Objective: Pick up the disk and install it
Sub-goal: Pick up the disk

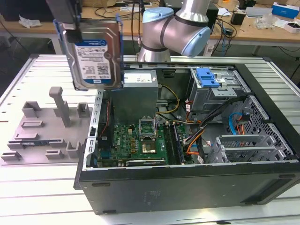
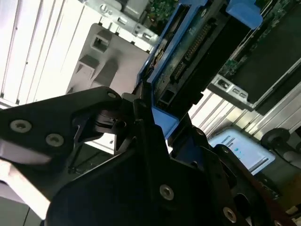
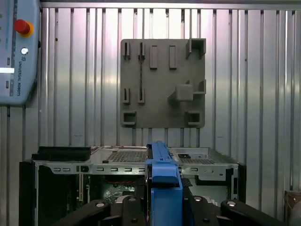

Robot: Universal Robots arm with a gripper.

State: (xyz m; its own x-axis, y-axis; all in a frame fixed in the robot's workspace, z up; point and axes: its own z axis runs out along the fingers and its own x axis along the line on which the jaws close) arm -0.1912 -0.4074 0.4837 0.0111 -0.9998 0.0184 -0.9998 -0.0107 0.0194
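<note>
claw: i am gripping the disk (image 1: 96, 51) by its upper edge, my claw (image 1: 67, 18) closed tight on it.
bracket: in the first wrist view the blue bracket (image 3: 162, 176) is sitting squeezed in the middle of my claw.
disk: it is hanging upright in the air, label facing the exterior view.
position: it is hovering over the border between the grey fixture plate (image 1: 47, 126) and the open computer case (image 1: 187, 187), touching neither.
case: it is lying on the tabletop (image 1: 37, 187) with the motherboard (image 1: 140, 140) showing.
</note>
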